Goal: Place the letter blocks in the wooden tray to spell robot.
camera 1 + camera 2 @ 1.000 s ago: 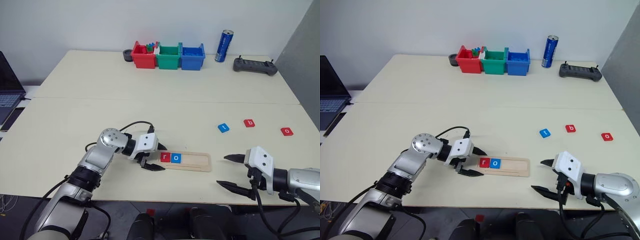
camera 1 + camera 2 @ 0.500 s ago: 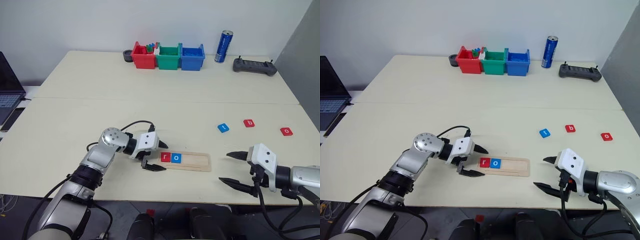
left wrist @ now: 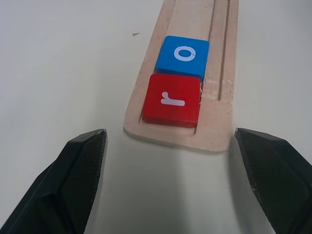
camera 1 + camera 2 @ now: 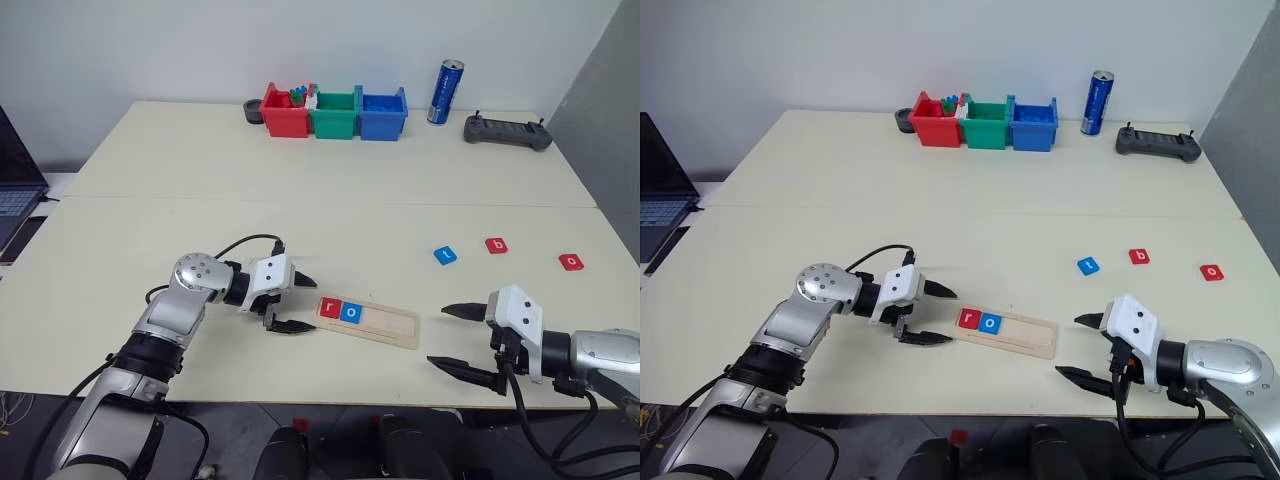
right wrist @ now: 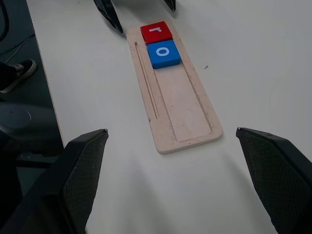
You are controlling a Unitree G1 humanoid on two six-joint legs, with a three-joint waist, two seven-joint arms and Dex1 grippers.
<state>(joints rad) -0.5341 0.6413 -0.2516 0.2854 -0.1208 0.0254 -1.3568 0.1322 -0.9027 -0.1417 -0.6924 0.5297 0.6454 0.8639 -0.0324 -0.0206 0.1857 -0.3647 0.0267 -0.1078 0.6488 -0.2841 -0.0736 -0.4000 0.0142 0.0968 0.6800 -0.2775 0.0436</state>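
Observation:
The wooden tray lies near the table's front edge. A red "r" block and a blue "o" block sit side by side at its left end, and the rest of the groove is bare. Farther right on the table lie a blue "t" block, a red "b" block and a red "o" block. My left gripper is open, just left of the tray's end and holding nothing. Right of the tray, my right gripper is open and empty.
Red, green and blue plastic bins stand in a row at the far edge. A blue can and a black controller are to their right. A laptop sits off the left side.
My left gripper has drawn back to the left, away from the tray's end. The two blocks stay in the tray. The right gripper has hardly moved.

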